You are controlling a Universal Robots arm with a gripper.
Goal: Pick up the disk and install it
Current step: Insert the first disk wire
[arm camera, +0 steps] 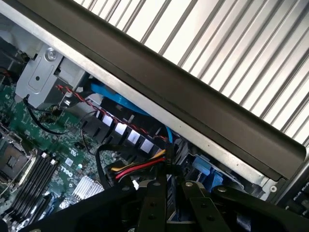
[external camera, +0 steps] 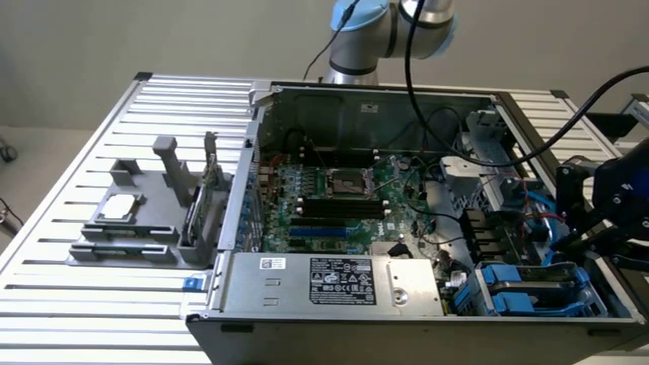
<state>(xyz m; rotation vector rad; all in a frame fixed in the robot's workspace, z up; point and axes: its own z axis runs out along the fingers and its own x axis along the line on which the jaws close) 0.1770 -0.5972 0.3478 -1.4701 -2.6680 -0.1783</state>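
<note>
Disk [external camera: 533, 287] in its blue carrier lies low in the open computer case [external camera: 266, 163]. It sits in the drive bay at the corner nearest the camera, on the exterior view's right. Just beside it, toward the exterior view's left, is the large labelled power-supply box [external camera: 340, 280]. As far as we can judge, the disk's long side runs along the case's near wall, with the blue frame showing at both ends.

We see the gripper [external camera: 598, 228] hanging over the case wall on the exterior view's right, close above that same corner. The disk therefore lies below the gripper and a little toward the exterior view's left, near it but apart. We see no contact between them.

From the wrist view, the gripper [arm camera: 169, 191] looks down past the case's dark upper rail [arm camera: 159, 82] into the bay. A bundle of red and yellow wires [arm camera: 140, 168] lies just ahead of it, and a patch of blue plastic [arm camera: 198, 166] shows beyond. We cannot say whether that plastic belongs to the disk's carrier. The jaws stand nearly closed, and most likely have hold of something, though the dark linkages crowd together there.

The case rests on a slatted metal counter [external camera: 61, 304].
</note>
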